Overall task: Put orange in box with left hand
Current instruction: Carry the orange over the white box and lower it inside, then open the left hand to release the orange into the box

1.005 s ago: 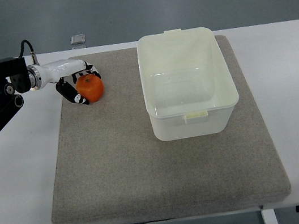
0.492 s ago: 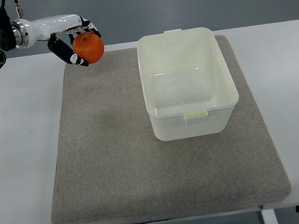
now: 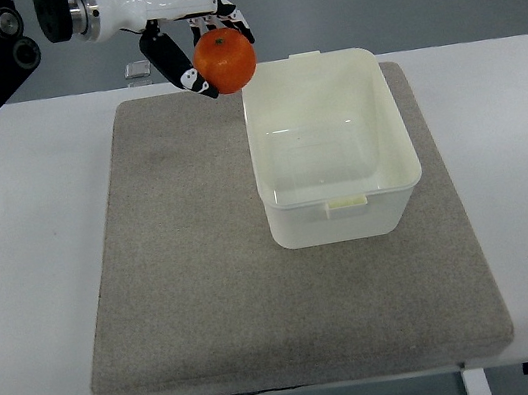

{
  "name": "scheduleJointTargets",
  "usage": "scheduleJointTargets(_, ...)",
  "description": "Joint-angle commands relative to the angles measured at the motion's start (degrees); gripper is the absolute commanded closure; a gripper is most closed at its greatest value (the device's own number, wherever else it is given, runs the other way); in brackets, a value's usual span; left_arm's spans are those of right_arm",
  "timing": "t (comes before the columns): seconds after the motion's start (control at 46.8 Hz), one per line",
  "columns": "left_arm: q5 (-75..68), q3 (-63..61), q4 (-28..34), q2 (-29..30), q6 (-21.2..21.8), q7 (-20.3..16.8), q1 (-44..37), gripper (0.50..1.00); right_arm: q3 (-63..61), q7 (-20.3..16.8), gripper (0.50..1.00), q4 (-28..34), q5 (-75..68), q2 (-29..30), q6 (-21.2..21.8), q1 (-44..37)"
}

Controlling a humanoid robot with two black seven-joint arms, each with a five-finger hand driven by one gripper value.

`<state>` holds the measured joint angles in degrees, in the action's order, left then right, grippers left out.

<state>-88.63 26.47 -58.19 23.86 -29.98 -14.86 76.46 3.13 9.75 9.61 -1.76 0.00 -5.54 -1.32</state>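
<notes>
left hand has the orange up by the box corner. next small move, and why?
Probably carry it a bit further right, over the open box, before releasing. The left hand grips the orange in the air at the box's far-left corner, about over the rim rather than the inside; the box looks empty.

Orange fruit (image 3: 224, 59), cream-white box (image 3: 331, 146), grey mat (image 3: 195, 270), white table (image 3: 19, 249).

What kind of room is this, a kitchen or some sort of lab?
Most likely a robot test lab, not a kitchen: a plain white table carries only a grey mat and an empty plastic box, while the left hand holds an orange.
</notes>
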Motion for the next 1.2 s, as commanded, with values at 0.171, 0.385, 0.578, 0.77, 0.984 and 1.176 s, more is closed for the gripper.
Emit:
scheduleJointTargets(0.171,-0.75,-0.72,-0.44,-6.98,0.80,0.88,0.00,1.000,0.04,0.00,0.574,-0.03,0.00,0.00,0.00,0.00)
scheduleJointTargets(0.385,-6.63,-3.18,0.62,-10.41,2.47,1.06,0.00,1.000,0.04,0.00,0.574,-0.03,0.00,0.00,0.00,0.00)
scheduleJointTargets(0.578,-10.59,-3.27,1.32,-12.08,4.75,1.06,-0.44,1.000,-0.05,0.00,0.574,-0.03,0.00,0.00,0.00,0.00)
scheduleJointTargets(0.77,-10.77,-6.25,1.76,-13.48,6.34,1.06,-0.70,1.000,-0.05,0.00,0.574,-0.03,0.00,0.00,0.00,-0.09)
scheduleJointTargets(0.984,-13.49,-7.49,4.04,-15.15,7.83,1.06,-3.16,1.000,-0.05,0.00,0.574,0.06,0.00,0.00,0.00,0.00)
scheduleJointTargets(1.176,-14.29,-7.49,4.22,-15.16,12.49,1.06,-4.66,0.922,0.04,0.00,0.574,-0.03,0.00,0.00,0.00,0.00)
